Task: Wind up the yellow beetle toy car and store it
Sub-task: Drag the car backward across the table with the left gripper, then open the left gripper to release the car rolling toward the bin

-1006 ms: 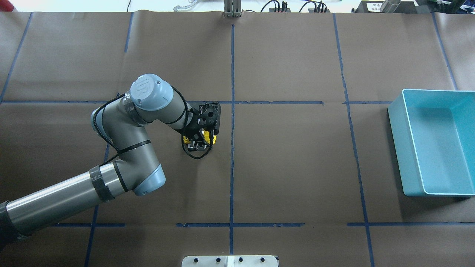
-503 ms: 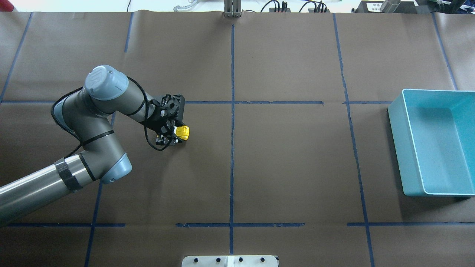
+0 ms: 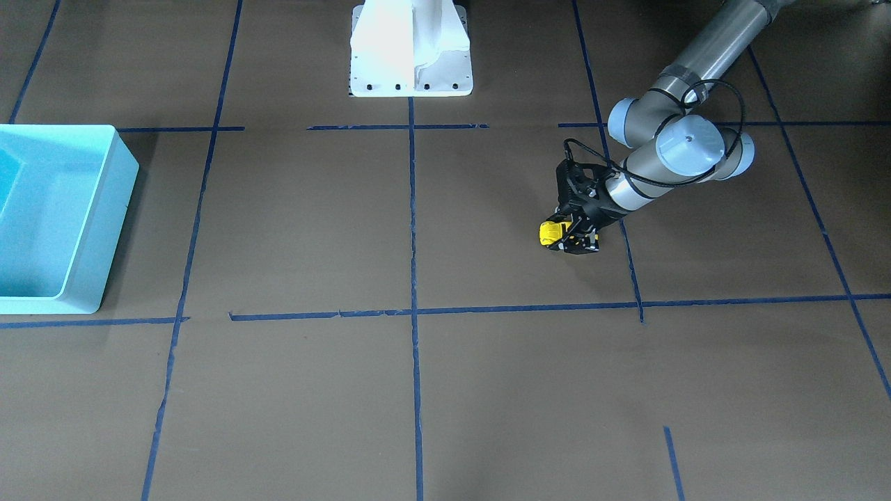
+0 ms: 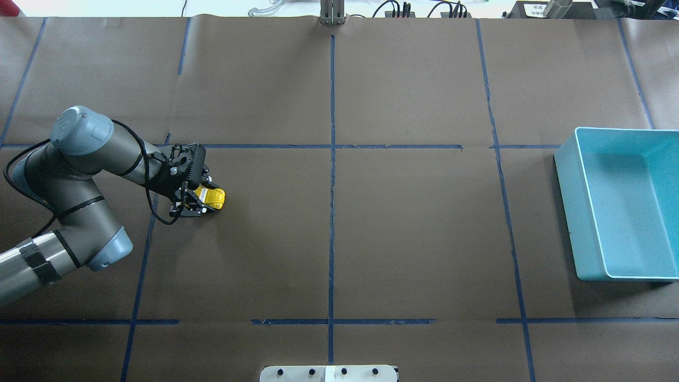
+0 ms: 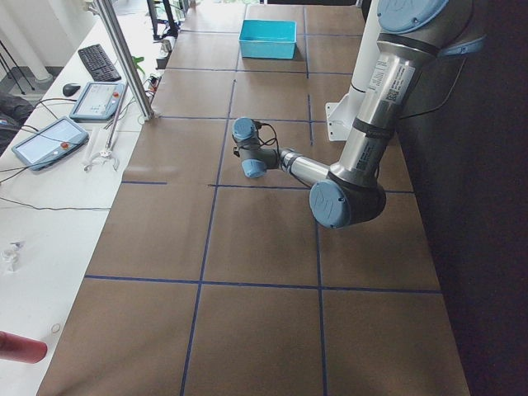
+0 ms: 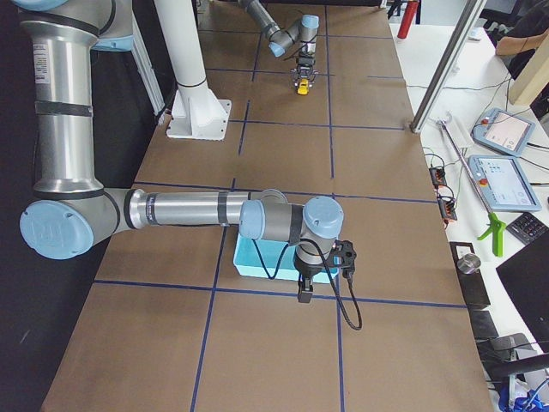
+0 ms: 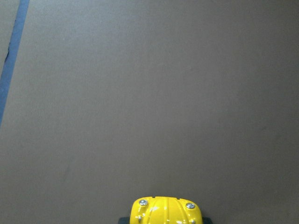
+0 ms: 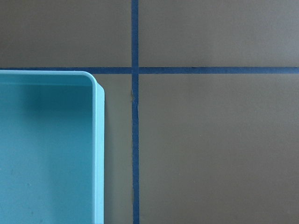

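The left gripper (image 4: 200, 200) is closed on the yellow beetle toy car (image 4: 214, 197), pinching its flanks so that the rounded body juts out past the fingertips on the side away from the wrist. The car is held low at the brown paper (image 4: 276, 239) covering the bench. The left wrist view shows only its glossy end at the bottom edge, with bare paper ahead, so I cannot tell whether the wheels are bearing on the paper. The turquoise bin (image 4: 567, 212) stands well apart from this gripper, far across the bench on the side the car juts towards. The right gripper (image 6: 303, 294) hangs just beside a corner of that bin, and I cannot tell whether it is wide or narrow. The step in hand looks like the wind-up. To do it well, press down lightly so that all the wheels grip the paper, then draw the car straight back along its own length. Avoid twisting it, and keep the pinch firm enough that the slick shell does not squirt out.
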Robot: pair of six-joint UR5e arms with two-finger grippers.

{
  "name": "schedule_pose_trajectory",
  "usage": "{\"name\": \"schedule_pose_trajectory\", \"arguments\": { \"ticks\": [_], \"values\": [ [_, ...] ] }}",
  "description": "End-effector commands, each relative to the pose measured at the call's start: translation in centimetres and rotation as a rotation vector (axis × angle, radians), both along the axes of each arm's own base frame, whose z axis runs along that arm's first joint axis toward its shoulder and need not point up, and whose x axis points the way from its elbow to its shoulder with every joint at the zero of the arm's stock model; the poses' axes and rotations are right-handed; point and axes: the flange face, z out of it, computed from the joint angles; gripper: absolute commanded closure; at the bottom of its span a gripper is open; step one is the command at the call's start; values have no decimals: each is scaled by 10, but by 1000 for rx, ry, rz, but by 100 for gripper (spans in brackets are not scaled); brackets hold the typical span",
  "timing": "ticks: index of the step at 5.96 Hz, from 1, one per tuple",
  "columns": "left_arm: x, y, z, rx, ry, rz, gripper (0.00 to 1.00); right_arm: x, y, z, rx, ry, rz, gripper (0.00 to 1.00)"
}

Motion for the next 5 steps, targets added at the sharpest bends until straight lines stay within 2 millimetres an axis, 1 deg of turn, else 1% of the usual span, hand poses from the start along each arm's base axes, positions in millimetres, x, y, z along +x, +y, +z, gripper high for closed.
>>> {"name": "schedule_pose_trajectory", "arguments": {
  "ticks": [1, 3, 4, 5],
  "values": [
    [-36, 0, 18, -19, -4, -29, 0, 1, -1, -2, 3, 0, 2, 0],
    [-48, -10, 21, -28, -7, -49, 0, 1, 1, 1, 1, 0, -2, 0],
    [-63, -19, 22, -54, -8, -55, 0, 0, 2, 2, 1, 0, -5, 0],
    [-86, -31, 26, -105, -20, -60, 0, 1, 2, 2, -1, 0, -3, 0]
  ]
}}
